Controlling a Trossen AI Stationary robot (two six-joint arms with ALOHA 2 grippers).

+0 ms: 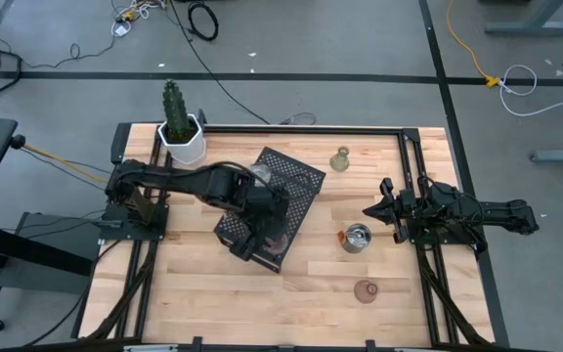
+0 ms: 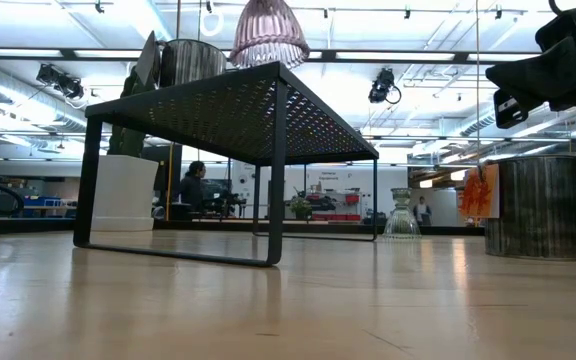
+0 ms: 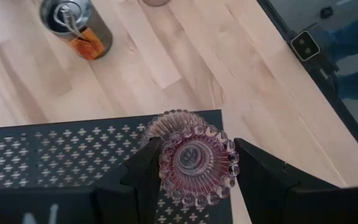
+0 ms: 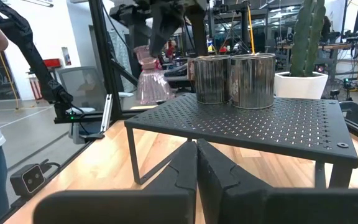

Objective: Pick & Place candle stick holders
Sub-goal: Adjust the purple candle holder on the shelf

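Observation:
My left gripper (image 3: 196, 163) reaches over the black perforated tray (image 1: 296, 181) and is shut on a pinkish glass holder (image 3: 194, 163) at the tray's near corner; the holder also shows in the low view (image 2: 268, 30) and the right wrist view (image 4: 148, 78). Two silver holders (image 4: 210, 78) (image 4: 252, 79) stand on the tray top. On the table stand a third silver holder (image 1: 357, 238), a second pinkish-brown holder (image 1: 366, 290) and an olive-yellow one (image 1: 340, 158). My right gripper (image 4: 196, 168) is shut and empty at the table's right side (image 1: 371, 210). My left gripper pinches the pinkish holder's beaded top rim (image 3: 166, 163) between its two fingers (image 3: 143, 174), coming from above and pointing down. The holder stands upright, its flared base (image 2: 268, 55) at the tray's top surface. I cannot tell whether it rests there or hangs just above.
A white hexagonal pot with a cactus (image 1: 181, 137) stands at the table's far left, behind the tray. Dark rails (image 1: 428, 264) run along the table's sides. Bare wood lies between the tray and the loose holders on the right.

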